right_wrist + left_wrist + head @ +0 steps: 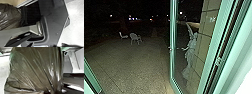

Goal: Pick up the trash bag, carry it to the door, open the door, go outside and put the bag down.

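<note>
Facing out through the open door (172, 60), I have the paved yard (136, 66) straight ahead, past the threshold, with two chairs (135, 38) well out on it. The door's glass leaf stands upright on my right, so the bag should pass on its left. The trash bag (36, 69) looms close to my left wrist, its creases drawing together toward one end; I judge that line its long axis. It lies farther from my right wrist, so my left claw is nearer. Whether either claw, left or right claw, is apart, together or clamped on plastic, I cannot tell.
</note>
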